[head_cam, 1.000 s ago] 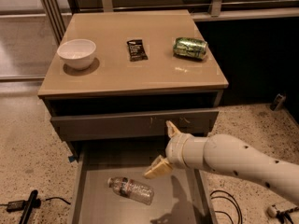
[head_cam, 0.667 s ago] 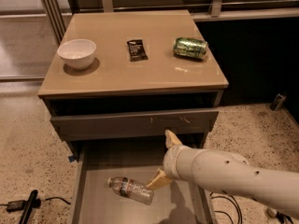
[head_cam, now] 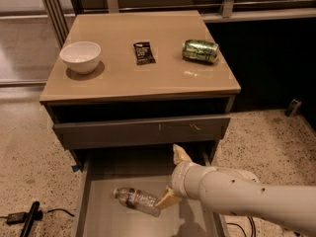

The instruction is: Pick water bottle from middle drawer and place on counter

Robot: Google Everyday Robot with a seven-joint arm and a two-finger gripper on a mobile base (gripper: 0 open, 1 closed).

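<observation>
One item in the open middle drawer [head_cam: 85, 201]: the water bottle [head_cam: 134, 199], on its side on the grey floor, a little toward the left wall. The gripper [head_cam: 167, 177] is down inside, jaws spread wide, lower finger right at the bottle's right end, upper finger near the back edge. On the counter [head_cam: 148, 80]: white bowl [head_cam: 80, 57] by the left edge, dark snack packet [head_cam: 143, 52] mid-top, green can [head_cam: 200, 50] toward the right edge.
</observation>
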